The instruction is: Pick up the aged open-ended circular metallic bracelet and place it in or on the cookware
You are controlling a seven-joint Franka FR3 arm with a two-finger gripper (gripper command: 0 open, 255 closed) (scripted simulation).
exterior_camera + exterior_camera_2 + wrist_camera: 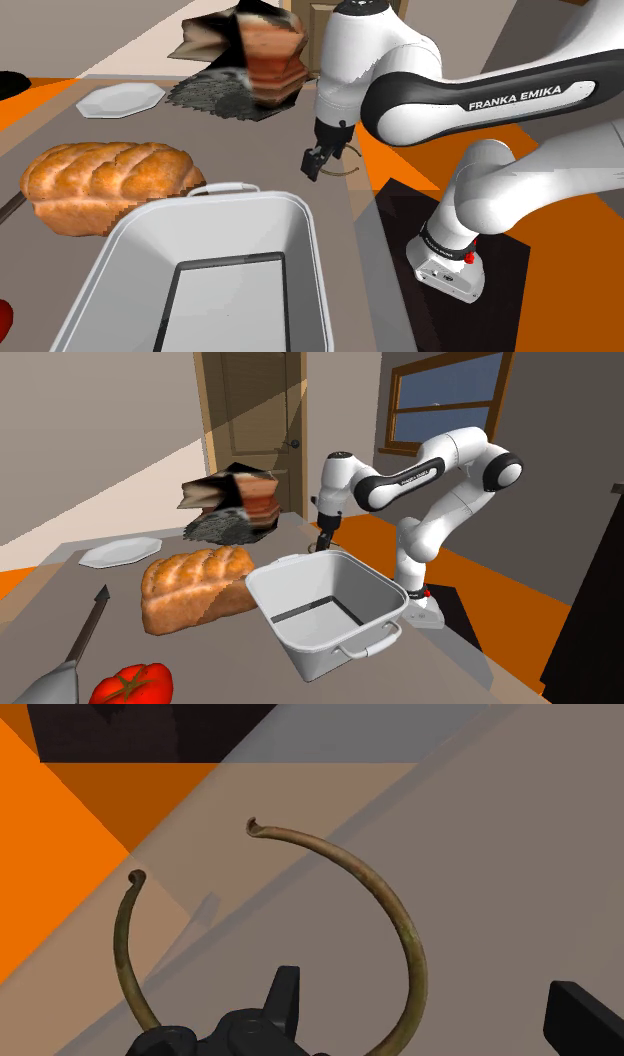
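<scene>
As I look down the wrist camera, the all-black two-finger gripper (420, 978) stands spread wide, grasping nothing, over the thin, tarnished olive-brown metal bracelet (398, 914), an open-ended ring with a small curl at each tip. One finger (285, 999) sits inside the loop and the other outside it, so one side of the band passes between them without touching either. The bracelet seems to lie flat on the grey-brown tabletop (500, 854). Being nearly round, it has no real long axis that I can call, but its gap faces away from the hand and the closed back of the ring sits under the palm. In the shoulder view I see the gripper (318, 165) pointing down just beyond the far corner of the large white rectangular roasting pan (130, 260). There the bracelet (347, 172) shows as a thin arc beside the fingertips, near the pan but outside its walls. From the second exterior camera the gripper (322, 540) hangs just behind the far rim of the pan (300, 642). A golden-brown loaf of bread (105, 180) rests just beside the pan.
</scene>
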